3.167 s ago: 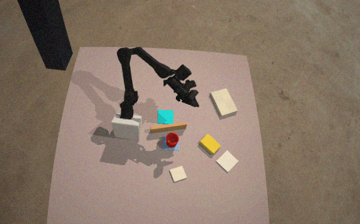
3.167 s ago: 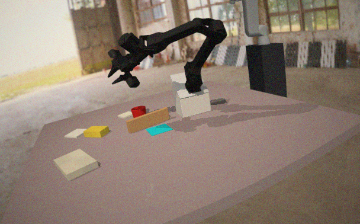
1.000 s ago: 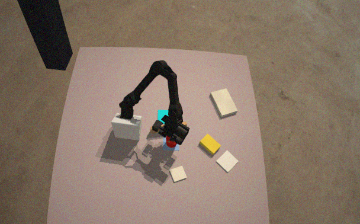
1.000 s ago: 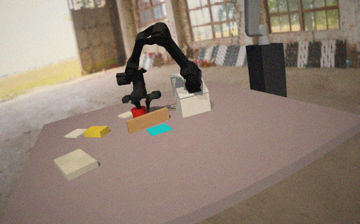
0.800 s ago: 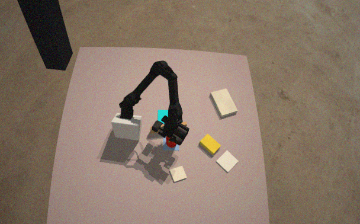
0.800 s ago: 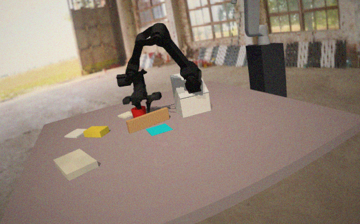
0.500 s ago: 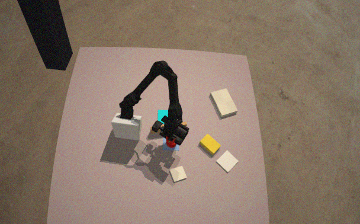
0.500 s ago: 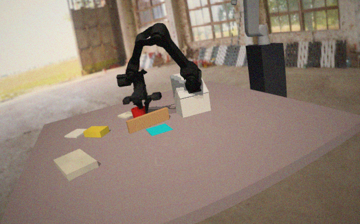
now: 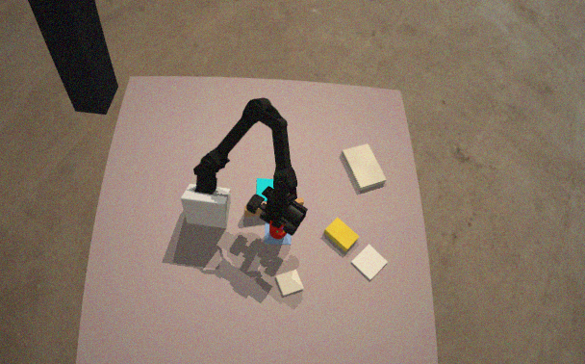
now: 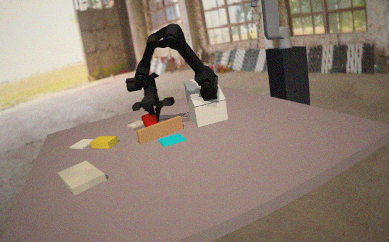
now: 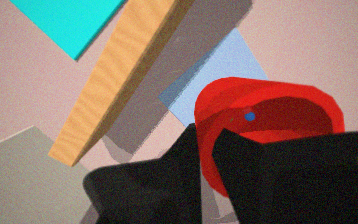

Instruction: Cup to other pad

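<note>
The red cup (image 9: 277, 233) (image 10: 149, 120) (image 11: 275, 87) is tilted over the blue pad (image 9: 286, 241) (image 11: 230, 62). My gripper (image 10: 156, 120) (image 11: 199, 127) is shut on the cup's side wall, with one finger inside the rim and one outside. A blue marble (image 11: 250, 116) shows inside the cup; fingers and wall hide much of the inside. Whether the cup's base touches the pad cannot be told. The cyan pad (image 9: 264, 187) (image 10: 172, 140) (image 11: 75, 22) is bare where it shows, on the other side of the wooden barrier (image 9: 251, 211) (image 10: 160, 130) (image 11: 105, 80).
A yellow block (image 9: 342, 234) (image 10: 103, 142) and a white tile (image 9: 369, 262) (image 10: 81, 144) lie to one side. A small cream block (image 9: 289, 283) (image 10: 135, 124) lies beyond the cup. A large cream block (image 9: 364, 166) (image 10: 82, 176) lies farther off. The arm stands on a white box (image 9: 205, 210) (image 10: 211, 113).
</note>
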`<state>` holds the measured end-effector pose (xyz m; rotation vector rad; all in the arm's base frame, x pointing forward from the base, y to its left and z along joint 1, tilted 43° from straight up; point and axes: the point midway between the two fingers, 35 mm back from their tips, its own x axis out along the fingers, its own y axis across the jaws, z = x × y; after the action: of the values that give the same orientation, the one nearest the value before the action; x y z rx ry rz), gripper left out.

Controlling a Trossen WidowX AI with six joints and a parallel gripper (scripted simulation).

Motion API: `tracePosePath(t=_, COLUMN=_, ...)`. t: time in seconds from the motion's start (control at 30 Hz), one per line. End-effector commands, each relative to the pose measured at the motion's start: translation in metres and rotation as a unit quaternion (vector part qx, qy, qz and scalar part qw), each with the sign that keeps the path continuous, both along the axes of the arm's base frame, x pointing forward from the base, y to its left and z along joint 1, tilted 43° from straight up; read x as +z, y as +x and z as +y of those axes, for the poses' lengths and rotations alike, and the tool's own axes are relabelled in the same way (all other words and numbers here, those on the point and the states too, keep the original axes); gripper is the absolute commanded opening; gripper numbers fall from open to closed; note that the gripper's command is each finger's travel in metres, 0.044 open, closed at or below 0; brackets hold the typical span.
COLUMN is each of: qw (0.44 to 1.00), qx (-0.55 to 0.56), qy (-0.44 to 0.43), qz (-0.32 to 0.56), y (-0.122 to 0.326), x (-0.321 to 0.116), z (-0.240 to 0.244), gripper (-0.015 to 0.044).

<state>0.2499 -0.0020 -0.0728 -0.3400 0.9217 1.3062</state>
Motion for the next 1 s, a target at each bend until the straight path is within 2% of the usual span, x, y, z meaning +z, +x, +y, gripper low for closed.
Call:
tracePosePath(t=0.0, qw=1.000, qx=0.001, qy=-0.005, qz=-0.004, y=0.004, x=0.008, z=-0.010, gripper=0.0000)
tracePosePath(t=0.53, qw=1.000, qx=0.000, qy=-0.002, qz=-0.002, y=0.005, x=0.053, z=-0.051, gripper=0.0000)
tracePosePath(t=0.97, qw=1.000, qx=-0.005, qy=0.000, qz=-0.003, y=0.005, x=0.052, z=-0.050, gripper=0.0000)
